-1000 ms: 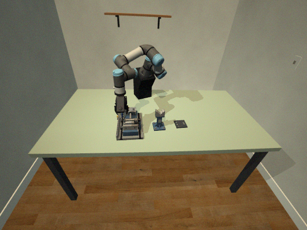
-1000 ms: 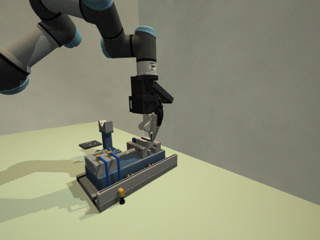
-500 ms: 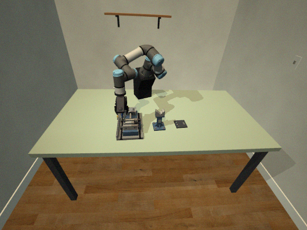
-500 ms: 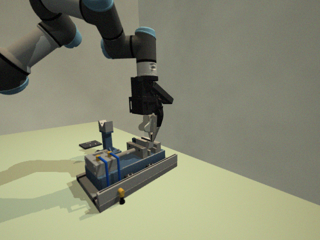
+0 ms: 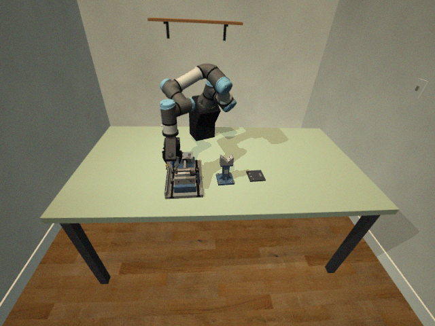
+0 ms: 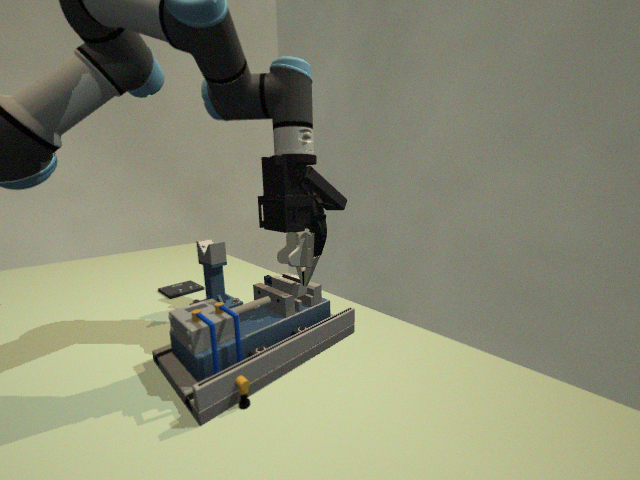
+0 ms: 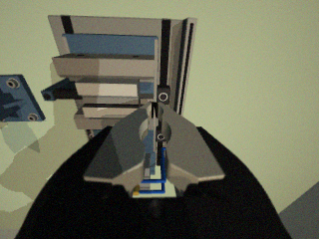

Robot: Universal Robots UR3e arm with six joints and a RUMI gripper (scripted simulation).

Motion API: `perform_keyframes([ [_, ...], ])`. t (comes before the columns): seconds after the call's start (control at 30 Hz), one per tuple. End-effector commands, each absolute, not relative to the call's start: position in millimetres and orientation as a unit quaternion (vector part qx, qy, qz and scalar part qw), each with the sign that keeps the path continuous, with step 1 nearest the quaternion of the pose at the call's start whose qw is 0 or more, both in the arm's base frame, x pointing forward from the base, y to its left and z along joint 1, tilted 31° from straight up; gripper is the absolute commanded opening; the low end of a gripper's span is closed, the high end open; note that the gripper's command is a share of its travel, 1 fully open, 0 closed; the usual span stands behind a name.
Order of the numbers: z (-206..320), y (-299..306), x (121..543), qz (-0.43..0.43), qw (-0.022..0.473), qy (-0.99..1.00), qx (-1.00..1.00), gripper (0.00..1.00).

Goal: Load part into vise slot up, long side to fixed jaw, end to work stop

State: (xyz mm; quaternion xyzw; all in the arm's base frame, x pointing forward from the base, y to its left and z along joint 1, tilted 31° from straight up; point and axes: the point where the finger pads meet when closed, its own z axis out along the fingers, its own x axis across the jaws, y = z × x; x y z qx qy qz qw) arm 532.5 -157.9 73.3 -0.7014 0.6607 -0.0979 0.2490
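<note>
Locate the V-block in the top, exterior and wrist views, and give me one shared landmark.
Top: the V-block stands right of the vise, near the table's middle.
Exterior: left of center, behind the vise.
Wrist: its V-shaped top is not in view; only part of its blue foot shows at the left edge.
Shared landmark: the vise.

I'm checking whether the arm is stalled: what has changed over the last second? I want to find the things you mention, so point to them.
Nothing visibly changed. The end effector (image 5: 174, 170) (image 6: 305, 283) (image 7: 154, 103) stays shut, its tips low over the vise (image 5: 185, 188) (image 6: 276, 320) (image 7: 107, 66). Nothing was taken hold of or let go. The V-block (image 5: 226, 161) (image 6: 212, 253) and infeed plate (image 5: 255, 175) (image 6: 180, 288) stayed put.
</note>
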Motion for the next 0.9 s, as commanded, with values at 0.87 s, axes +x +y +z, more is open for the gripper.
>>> perform_keyframes([
  [0.87, 71.3, -157.9, 534.5, -0.099, 0.249, 0.661, -0.701, 0.0],
])
